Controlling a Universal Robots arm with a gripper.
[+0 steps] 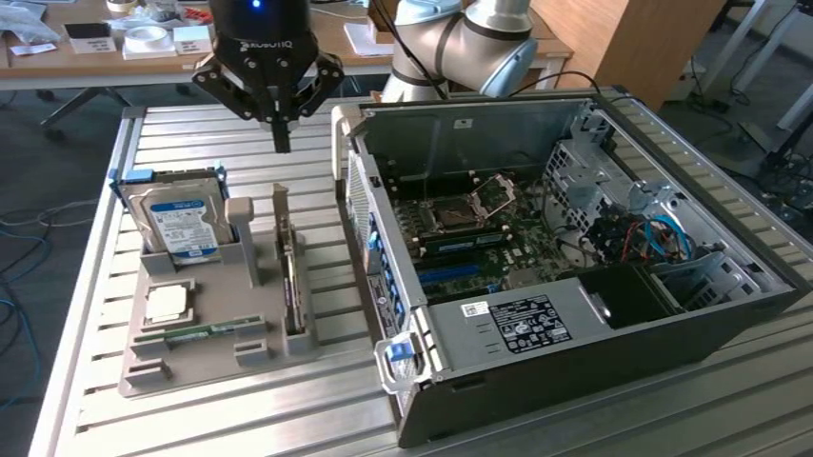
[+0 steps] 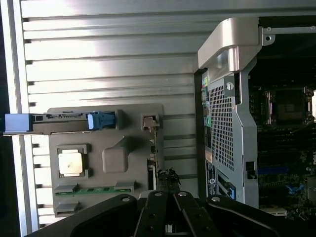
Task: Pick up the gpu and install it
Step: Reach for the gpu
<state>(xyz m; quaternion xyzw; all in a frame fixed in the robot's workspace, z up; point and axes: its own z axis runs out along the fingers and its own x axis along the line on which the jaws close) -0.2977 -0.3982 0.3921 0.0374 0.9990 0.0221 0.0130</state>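
GPU [image 1: 293, 281] stands on edge in the grey tray [image 1: 190, 367], below my closed, empty jaws; a clean grasp, I judge, needs them squared across its thin top edge.

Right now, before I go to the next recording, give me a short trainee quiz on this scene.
1. True or false: the hand is shut and holds nothing.
2. Fill in: the label on the upright hard drive is ___.
3. Where is the gpu? A) standing on edge in the grey holder; B) clamped in the hand; C) lying flat on the hard drive.
Key: 1 true; 2 blue; 3 A.
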